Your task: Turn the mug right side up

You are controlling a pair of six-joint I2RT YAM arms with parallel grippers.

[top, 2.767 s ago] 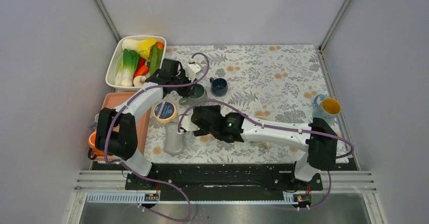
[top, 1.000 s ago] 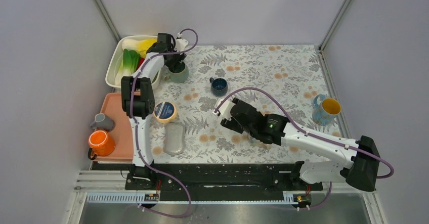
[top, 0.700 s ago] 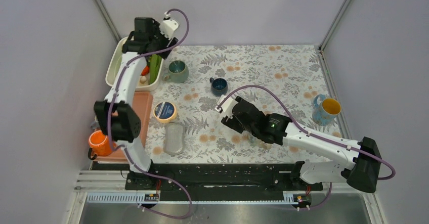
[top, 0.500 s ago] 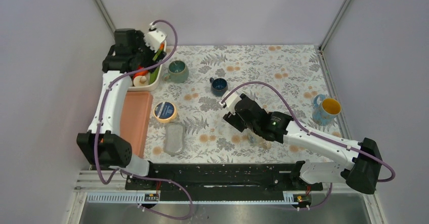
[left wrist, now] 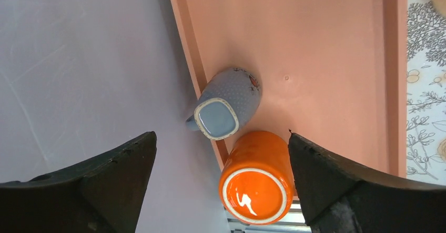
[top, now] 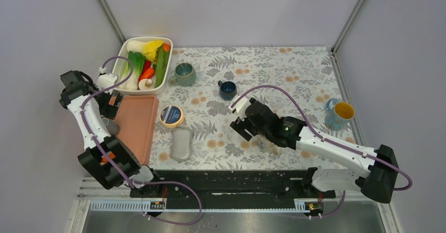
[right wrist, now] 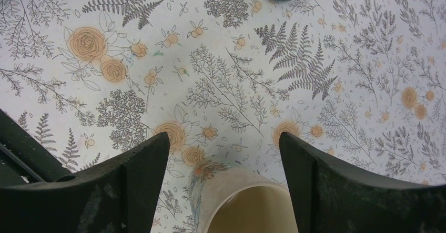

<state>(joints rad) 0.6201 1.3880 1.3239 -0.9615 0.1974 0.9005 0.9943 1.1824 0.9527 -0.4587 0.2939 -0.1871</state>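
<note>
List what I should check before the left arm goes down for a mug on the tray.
1. Left gripper open: ok.
2. Gray mug base up, needs turning: ok.
3. One mug alone under the gripper: not ok; orange mug, also base up, sits there too.
4. Gap between the two mugs: cannot tell; they look touching.
5. Gray mug clear of tray rim: cannot tell; it overlaps the rim in view.
6. Right gripper open, not gripping cream mug: ok.

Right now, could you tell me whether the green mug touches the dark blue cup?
Apart. The top external view shows bare flowered tablecloth between the green mug and the dark blue cup.
</note>
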